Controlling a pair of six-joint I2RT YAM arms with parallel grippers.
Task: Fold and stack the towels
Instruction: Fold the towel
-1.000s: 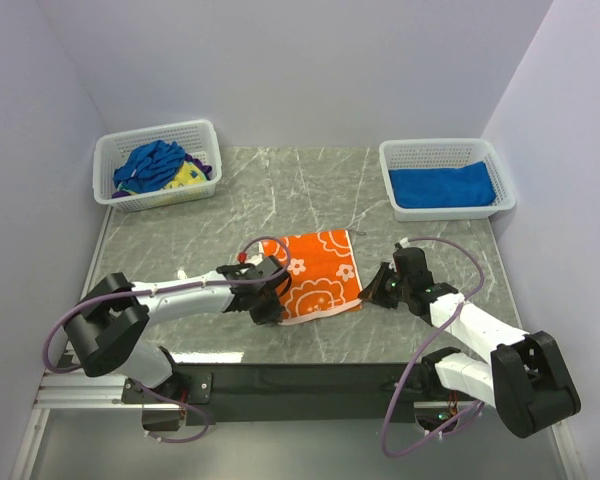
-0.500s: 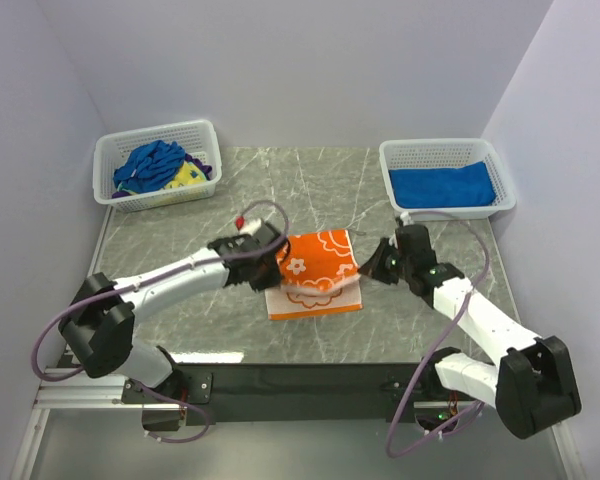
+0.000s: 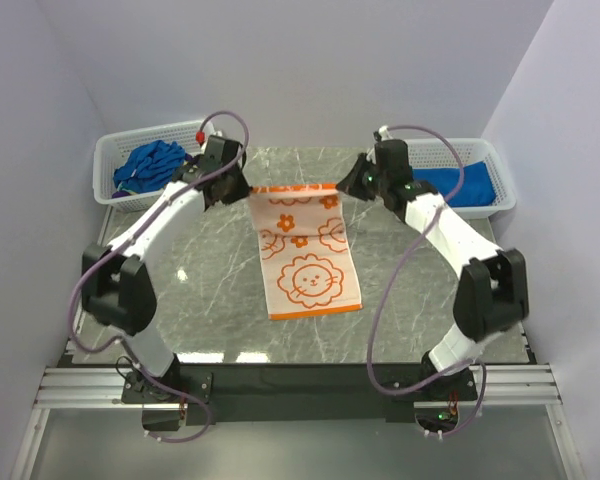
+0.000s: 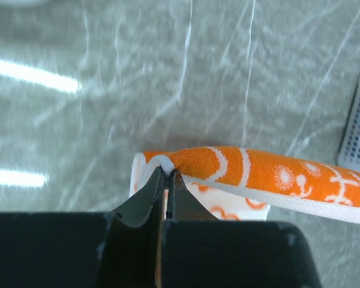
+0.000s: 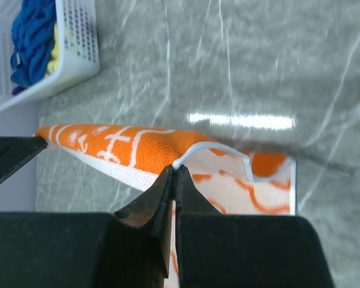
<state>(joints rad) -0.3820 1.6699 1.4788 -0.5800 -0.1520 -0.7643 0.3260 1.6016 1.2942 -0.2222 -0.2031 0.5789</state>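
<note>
Fold in progress: the left claw and right claw are each clamped on a far corner of the orange towel. They hold its 12 o'clock edge taut above the counter while the near end lies toward 6 o'clock. The next move likely calls for carrying the held edge evenly toward 6 o'clock, corners matched.

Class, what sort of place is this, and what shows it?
Likely a robotics lab test cell: a left arm and right arm mounted at a marble-patterned table, plain white walls enclosing it, white mesh baskets holding towels.
</note>
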